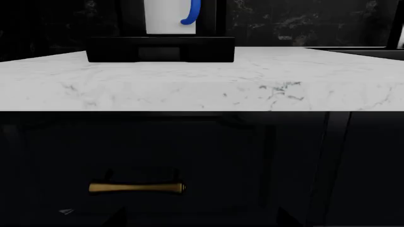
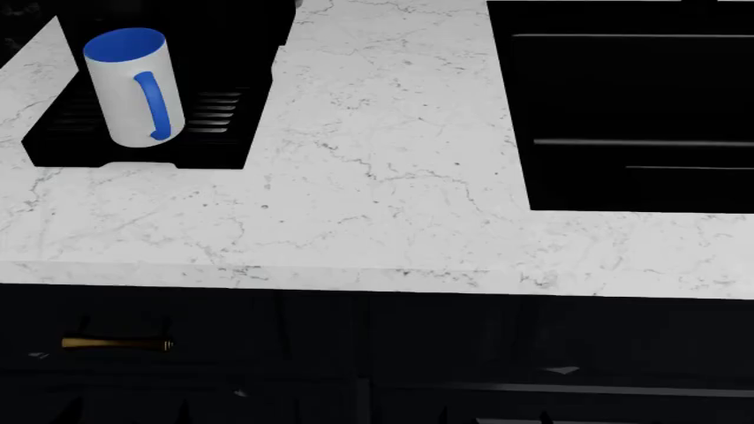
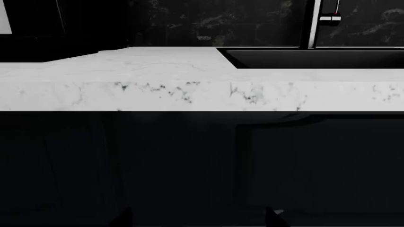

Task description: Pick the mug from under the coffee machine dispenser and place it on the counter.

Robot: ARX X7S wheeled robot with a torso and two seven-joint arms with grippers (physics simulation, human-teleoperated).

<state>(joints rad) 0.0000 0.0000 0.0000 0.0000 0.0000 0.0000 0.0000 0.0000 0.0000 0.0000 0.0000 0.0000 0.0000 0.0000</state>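
The white mug (image 2: pixel 127 88) with a blue inside and blue handle stands upright on the slotted drip tray (image 2: pixel 214 110) of the black coffee machine (image 2: pixel 236 22), at the far left of the white marble counter (image 2: pixel 389 177). The left wrist view shows the mug's lower part (image 1: pixel 167 19) on the tray (image 1: pixel 161 48), beyond the counter edge (image 1: pixel 252 80). My left gripper (image 1: pixel 203 220) is open and empty, below counter height in front of the dark cabinet. My right gripper (image 3: pixel 198 219) is open and empty, also low before the counter edge (image 3: pixel 158 90).
A large black recessed sink (image 2: pixel 637 106) takes the counter's right side, and also shows in the right wrist view (image 3: pixel 315 57) with a faucet (image 3: pixel 312 23). A dark cabinet drawer with a brass handle (image 1: pixel 136 187) sits under the counter. A dark marble wall stands behind.
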